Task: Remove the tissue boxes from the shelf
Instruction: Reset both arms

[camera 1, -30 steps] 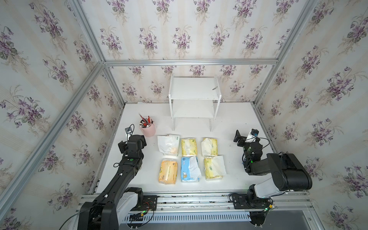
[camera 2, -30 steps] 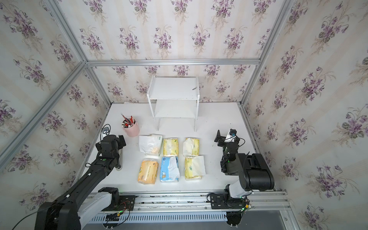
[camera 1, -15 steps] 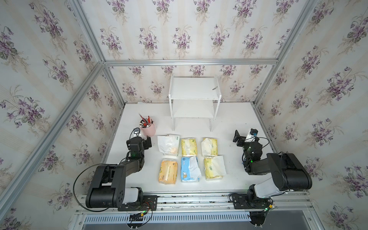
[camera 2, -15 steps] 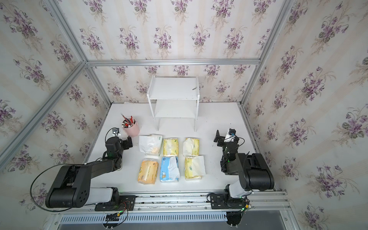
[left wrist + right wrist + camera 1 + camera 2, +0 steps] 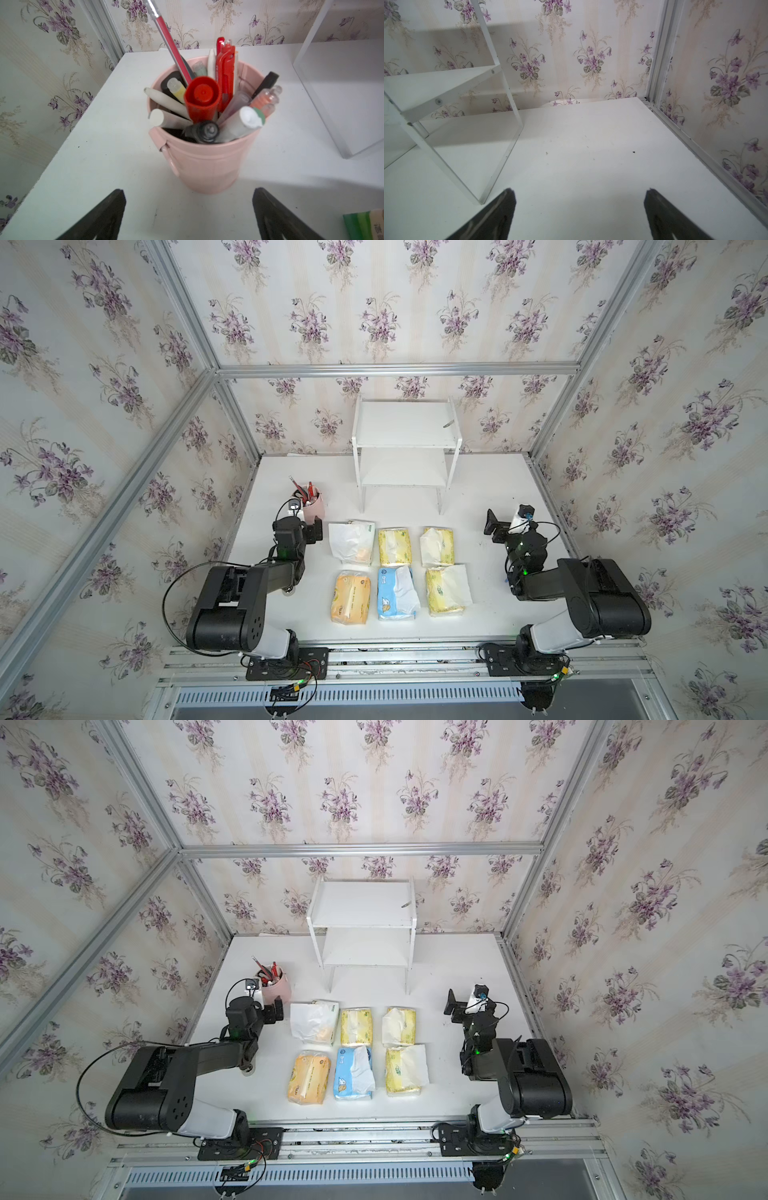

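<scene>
Plainly, all six tissue packs [image 5: 356, 1027] lie flat on the white table [image 5: 478, 497] in two rows of three, nearer than the white two-tier shelf [image 5: 405, 429] and apart from its legs; in both top views the far row runs, left to right, mostly white pack [image 5: 351, 541], pale yellow pack [image 5: 395, 546], second pale yellow pack [image 5: 437, 546]; the near row runs orange pack [image 5: 351, 602], blue-and-white pack [image 5: 397, 593], third pale yellow pack [image 5: 446, 591]; loose white tissue sticks out of several tops; the shelf stands upright at the table's far edge against the back wall, with a small dark mark [image 5: 449, 424] on its top board near the right end, too small to identify; left of the packs, just beyond the left gripper [image 5: 188, 189], stands a pink pen cup [image 5: 207, 162] full of pens and markers; that gripper's black fingers [image 5: 108, 212] are spread wide, the cup just ahead of them and not clasped; the right gripper [image 5: 579, 189] sits right of the packs, well apart from them, its fingers [image 5: 496, 214] likewise spread wide over the table, the shelf's right side panel lying far and left of it; floral wallpaper [image 5: 374, 323] on aluminium framing encloses the table.
</scene>
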`<action>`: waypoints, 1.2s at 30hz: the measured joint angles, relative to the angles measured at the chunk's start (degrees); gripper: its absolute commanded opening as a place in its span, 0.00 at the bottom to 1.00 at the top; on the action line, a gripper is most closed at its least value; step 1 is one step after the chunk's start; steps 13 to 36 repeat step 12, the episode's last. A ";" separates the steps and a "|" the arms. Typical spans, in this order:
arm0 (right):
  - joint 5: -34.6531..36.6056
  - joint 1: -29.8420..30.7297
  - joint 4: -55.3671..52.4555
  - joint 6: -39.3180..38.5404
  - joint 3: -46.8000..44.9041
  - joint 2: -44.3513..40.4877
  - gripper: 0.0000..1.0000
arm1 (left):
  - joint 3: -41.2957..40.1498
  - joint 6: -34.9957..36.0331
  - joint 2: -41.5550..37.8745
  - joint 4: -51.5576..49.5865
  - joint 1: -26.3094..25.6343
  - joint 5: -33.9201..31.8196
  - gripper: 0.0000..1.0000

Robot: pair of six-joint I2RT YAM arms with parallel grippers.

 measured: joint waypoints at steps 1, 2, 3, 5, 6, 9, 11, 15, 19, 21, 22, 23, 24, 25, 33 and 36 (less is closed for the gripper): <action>-0.42 0.07 -0.48 -0.37 0.00 0.00 1.00 | 0.02 0.00 0.00 0.00 0.00 0.00 0.99; -1.14 0.04 -0.92 -0.37 0.00 0.00 1.00 | 0.02 0.02 0.00 0.00 0.00 -0.09 0.99; -1.29 0.04 -1.22 -0.44 0.00 0.00 1.00 | 0.02 0.07 0.00 0.00 -0.02 -0.20 0.99; -1.36 0.04 -1.25 -0.57 0.04 0.02 1.00 | 0.04 0.17 0.00 -0.02 -0.04 -0.22 0.99; -1.40 0.04 -1.25 -0.61 0.09 0.02 1.00 | 0.04 0.17 0.00 -0.02 -0.04 -0.26 0.99; -1.60 0.07 -1.27 -0.76 0.15 0.09 1.00 | 0.04 0.17 0.00 -0.02 -0.04 -0.37 0.99; -1.73 0.07 -1.29 -0.76 0.17 0.09 1.00 | 0.04 0.17 0.00 -0.02 -0.04 -0.39 0.99; -1.77 0.07 -1.29 -0.76 0.17 0.09 1.00 | 0.04 0.17 0.00 -0.02 -0.04 -0.39 0.99; -1.77 0.07 -1.29 -0.76 0.17 0.09 1.00 | 0.04 0.17 0.00 -0.02 -0.04 -0.39 0.99; -1.77 0.07 -1.29 -0.76 0.17 0.09 1.00 | 0.04 0.17 0.00 -0.02 -0.04 -0.39 0.99; -1.77 0.07 -1.29 -0.76 0.17 0.09 1.00 | 0.04 0.17 0.00 -0.02 -0.04 -0.39 0.99; -1.77 0.07 -1.29 -0.76 0.17 0.09 1.00 | 0.04 0.17 0.00 -0.02 -0.04 -0.39 0.99; -1.77 0.07 -1.29 -0.76 0.17 0.09 1.00 | 0.04 0.17 0.00 -0.02 -0.04 -0.39 0.99; -1.77 0.07 -1.29 -0.76 0.17 0.09 1.00 | 0.04 0.17 0.00 -0.02 -0.04 -0.39 0.99; -1.77 0.07 -1.29 -0.76 0.17 0.09 1.00 | 0.04 0.17 0.00 -0.02 -0.04 -0.39 0.99; -1.77 0.07 -1.29 -0.76 0.17 0.09 1.00 | 0.04 0.17 0.00 -0.02 -0.04 -0.39 0.99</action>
